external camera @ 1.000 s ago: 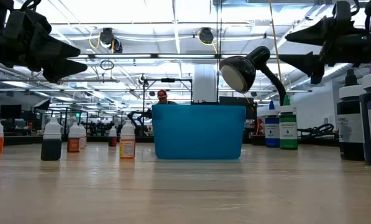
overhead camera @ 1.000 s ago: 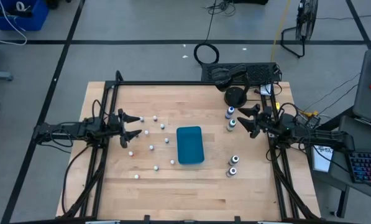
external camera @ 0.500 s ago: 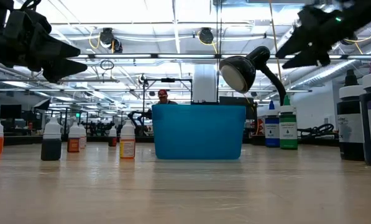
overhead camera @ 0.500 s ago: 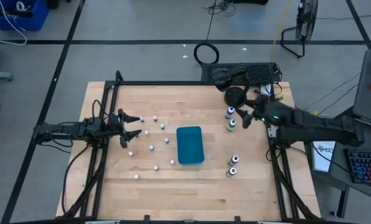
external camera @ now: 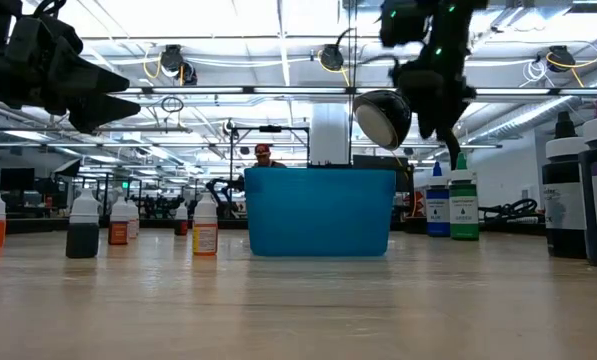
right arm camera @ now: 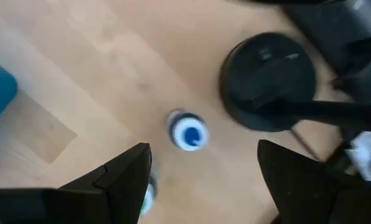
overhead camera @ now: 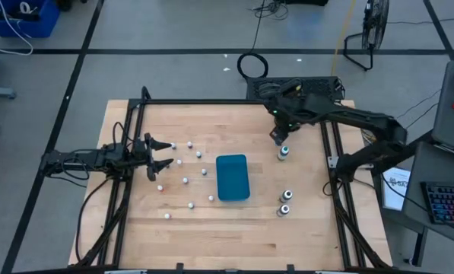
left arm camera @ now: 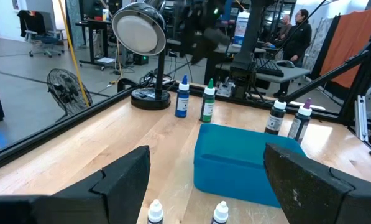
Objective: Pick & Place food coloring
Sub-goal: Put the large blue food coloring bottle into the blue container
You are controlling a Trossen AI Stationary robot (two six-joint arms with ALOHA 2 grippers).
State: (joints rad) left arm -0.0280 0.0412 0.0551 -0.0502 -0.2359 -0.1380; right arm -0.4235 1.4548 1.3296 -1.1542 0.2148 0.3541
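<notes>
I have the right tool (overhead camera: 277, 135) in the upper right of the high view, hanging above the blue-capped bottle (right arm camera: 188, 134), which stands just beside the black lamp base (right arm camera: 269, 81). Its fingers (right arm camera: 126, 180) are spread apart with nothing between them. A green-capped bottle (overhead camera: 284, 152) stands next to the blue one, and two dark ones (overhead camera: 285, 203) sit lower right on the surface (overhead camera: 211, 240). The teal box (overhead camera: 233, 177) lies mid-frame. The left tool (overhead camera: 163, 152) waits at left of the high view, released and empty, above the edge of a scatter of small white-capped bottles (overhead camera: 185, 180). In the low view those bottles (external camera: 82, 226) stand upright left of the box.
</notes>
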